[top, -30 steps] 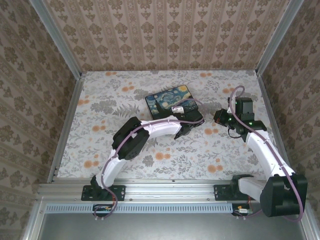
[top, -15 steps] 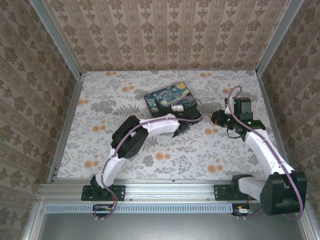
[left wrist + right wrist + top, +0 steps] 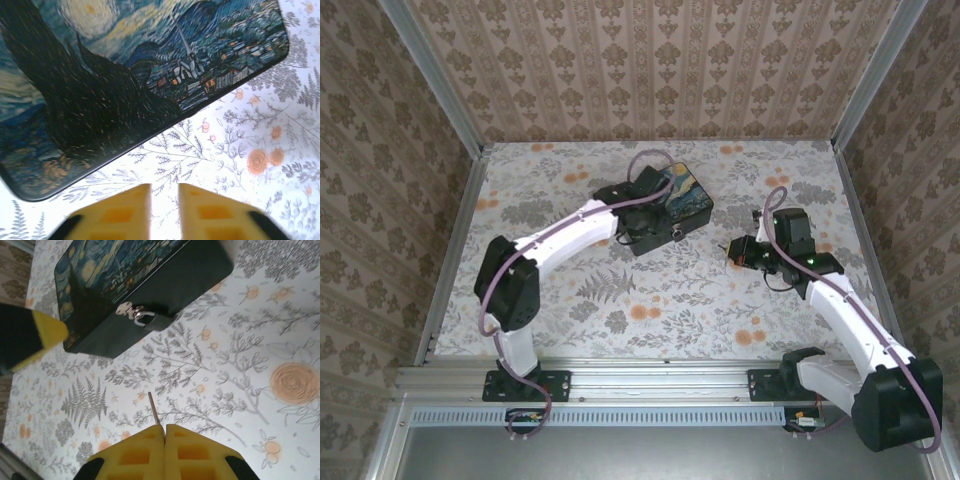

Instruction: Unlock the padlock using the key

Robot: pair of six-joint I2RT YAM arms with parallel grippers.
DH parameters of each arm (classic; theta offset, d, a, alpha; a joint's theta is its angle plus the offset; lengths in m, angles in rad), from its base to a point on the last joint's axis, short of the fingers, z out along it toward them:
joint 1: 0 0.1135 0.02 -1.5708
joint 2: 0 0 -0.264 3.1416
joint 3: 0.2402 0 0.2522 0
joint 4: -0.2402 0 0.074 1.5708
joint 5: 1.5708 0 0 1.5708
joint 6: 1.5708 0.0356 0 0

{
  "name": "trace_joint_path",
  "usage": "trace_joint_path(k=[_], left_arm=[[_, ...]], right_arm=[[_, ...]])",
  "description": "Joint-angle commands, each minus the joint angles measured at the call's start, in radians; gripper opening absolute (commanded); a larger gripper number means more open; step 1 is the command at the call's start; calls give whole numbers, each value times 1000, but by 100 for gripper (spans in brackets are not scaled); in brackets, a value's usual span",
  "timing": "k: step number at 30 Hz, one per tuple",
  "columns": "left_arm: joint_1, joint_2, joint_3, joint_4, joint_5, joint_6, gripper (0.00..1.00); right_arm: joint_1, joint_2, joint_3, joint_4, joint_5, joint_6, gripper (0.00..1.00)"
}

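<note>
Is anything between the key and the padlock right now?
Nothing visible. The key, pinched in the right gripper, points toward the padlock on the box's front wall, with only bare tablecloth between them. The left gripper sits off to one side by the box, clear of that line.

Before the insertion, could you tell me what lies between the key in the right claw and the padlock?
Just bare floral table lies between the key and the padlock, as the right wrist view shows.

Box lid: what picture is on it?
The lid bears a blue-yellow Starry Night painting; clearest in left wrist view.
</note>
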Motion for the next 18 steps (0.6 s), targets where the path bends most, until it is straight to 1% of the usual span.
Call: trace_joint_path(k=[1, 3, 5, 7, 11, 15, 18], left_arm=[[-25, 21, 43, -126, 19, 98, 40], [-74, 64, 79, -164, -87, 92, 54], [-116, 105, 93, -171, -185, 33, 61], [-138, 147, 87, -144, -255, -28, 74], [-153, 225, 102, -60, -338, -106, 73], [-176, 331, 195, -47, -465, -135, 73], [-181, 380, 234, -24, -513, -167, 73]], right_arm=[[10, -20, -32, 42, 13, 56, 0], [6, -13, -32, 28, 71, 60, 0], [-13, -11, -18, -2, 122, 59, 0], [-54, -9, 11, -33, 135, 53, 0], [-99, 13, 60, -52, 143, 44, 0], [-108, 54, 80, -40, 147, 51, 0], [-108, 75, 78, -10, 122, 59, 0]])
